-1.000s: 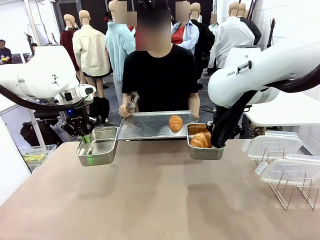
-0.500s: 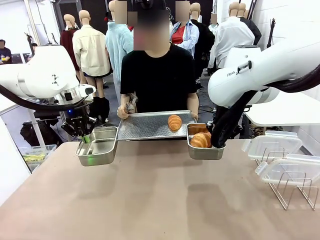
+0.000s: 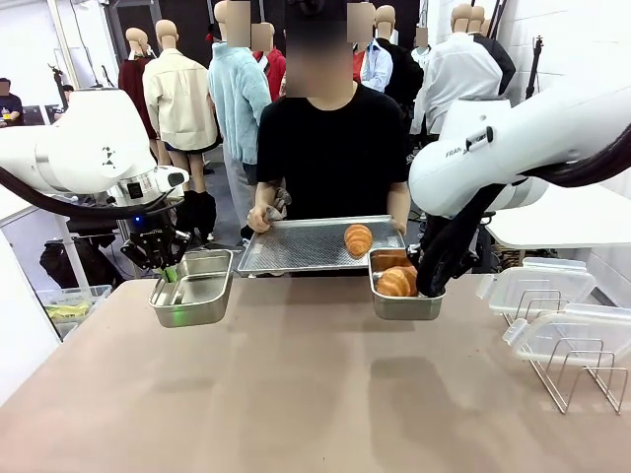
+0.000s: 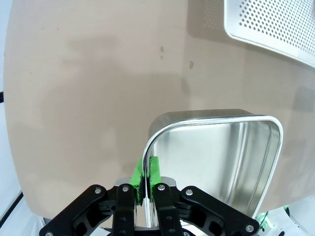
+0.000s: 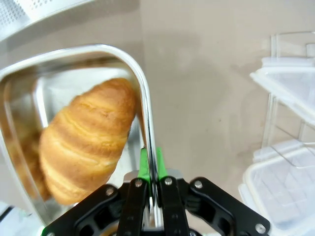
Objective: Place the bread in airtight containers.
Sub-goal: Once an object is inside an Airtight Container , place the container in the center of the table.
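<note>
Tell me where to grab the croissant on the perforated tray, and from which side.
Probably take the croissant across its thick middle, straight down from above: it lies flat and alone on the tray, top exposed, its ends narrower.

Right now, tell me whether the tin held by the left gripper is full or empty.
Empty: the tin shows only bare steel inside in the left wrist view. The left gripper is shut on its rim.

1. Left gripper [image 4: 146, 169]: points down, green pads clamped tight on the rim of a tin [image 4: 221, 152].
2. Right gripper [image 5: 149, 160]: points down, pads clamped on a second tin [image 5: 98, 47] at its rim.
3. Both wrists sit directly above their grippers.
</note>
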Controlling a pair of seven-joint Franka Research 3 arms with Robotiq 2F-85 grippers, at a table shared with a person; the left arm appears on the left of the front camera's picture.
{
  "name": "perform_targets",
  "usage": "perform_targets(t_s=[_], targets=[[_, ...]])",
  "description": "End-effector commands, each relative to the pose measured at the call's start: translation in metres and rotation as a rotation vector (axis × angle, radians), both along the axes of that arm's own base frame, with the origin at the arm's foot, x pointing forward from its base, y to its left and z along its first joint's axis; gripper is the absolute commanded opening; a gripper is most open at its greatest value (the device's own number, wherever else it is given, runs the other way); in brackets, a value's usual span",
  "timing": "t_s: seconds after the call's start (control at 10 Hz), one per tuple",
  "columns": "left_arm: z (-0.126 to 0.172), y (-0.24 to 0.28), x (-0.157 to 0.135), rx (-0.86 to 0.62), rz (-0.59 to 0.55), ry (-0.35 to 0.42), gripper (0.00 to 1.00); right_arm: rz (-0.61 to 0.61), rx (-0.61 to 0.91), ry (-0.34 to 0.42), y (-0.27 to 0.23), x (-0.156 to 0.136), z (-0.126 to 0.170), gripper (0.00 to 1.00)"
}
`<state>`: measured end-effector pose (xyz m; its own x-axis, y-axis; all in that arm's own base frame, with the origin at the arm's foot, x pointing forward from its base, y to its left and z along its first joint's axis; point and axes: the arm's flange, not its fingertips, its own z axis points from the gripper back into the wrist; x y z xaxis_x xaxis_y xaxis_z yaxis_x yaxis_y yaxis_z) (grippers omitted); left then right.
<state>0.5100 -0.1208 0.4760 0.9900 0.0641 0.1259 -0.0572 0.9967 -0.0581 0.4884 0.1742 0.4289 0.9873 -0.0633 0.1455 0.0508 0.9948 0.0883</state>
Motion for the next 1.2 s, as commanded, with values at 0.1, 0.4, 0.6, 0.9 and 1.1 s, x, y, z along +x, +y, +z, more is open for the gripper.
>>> perform_targets(t_s=[0.1,0.4,0.6,0.9,1.1], targets=[[0.002,0.001,-0.001,0.012,-0.004,-0.006,0.0,-0.008,-0.01,-0.027,0.006,0.01,-0.044,0.0],[0.002,0.001,-0.001,0.012,-0.004,-0.006,0.0,0.007,0.031,-0.009,0.002,0.019,-0.093,0.0],[0.002,0.001,-0.001,0.012,-0.004,-0.006,0.0,0.028,0.046,-0.009,0.003,0.016,-0.106,0.0],[0.002,0.001,-0.001,0.012,-0.004,-0.006,0.0,0.025,0.041,-0.023,0.0,0.014,-0.112,0.0],[0.002,0.001,-0.001,0.012,-0.004,-0.006,0.0,0.032,0.029,-0.011,0.002,0.017,-0.116,0.0]])
